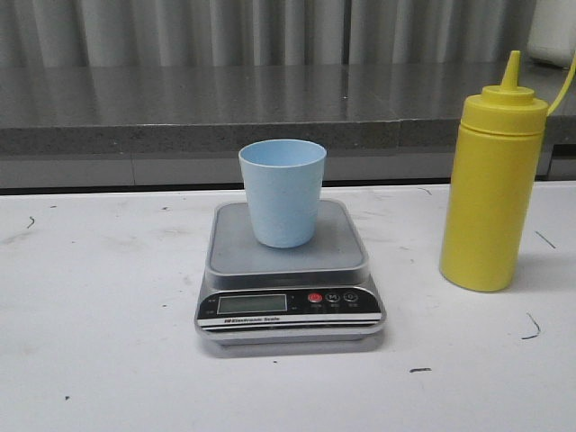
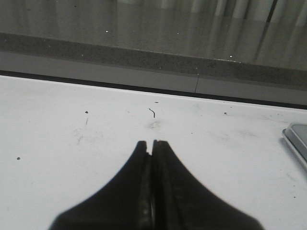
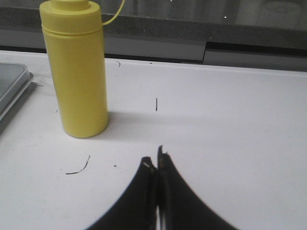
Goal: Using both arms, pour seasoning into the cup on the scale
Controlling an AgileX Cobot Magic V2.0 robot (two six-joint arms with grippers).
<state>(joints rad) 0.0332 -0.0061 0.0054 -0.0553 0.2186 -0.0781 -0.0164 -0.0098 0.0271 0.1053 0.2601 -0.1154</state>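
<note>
The pale blue cup (image 1: 282,192) stands upright on the grey platform of the silver scale (image 1: 290,297) in the middle of the white table. The yellow seasoning bottle (image 1: 491,180) stands upright to the right of the scale, its cap hanging off on its tether. In the right wrist view the seasoning bottle (image 3: 76,69) is ahead of my right gripper (image 3: 155,158), which is shut and empty. My left gripper (image 2: 150,143) is shut and empty over bare table, with a corner of the scale (image 2: 297,141) at the view's edge. Neither gripper shows in the front view.
A grey stone ledge (image 1: 180,112) runs along the back of the table, with a corrugated wall behind it. Small dark scuffs (image 1: 533,326) mark the white tabletop.
</note>
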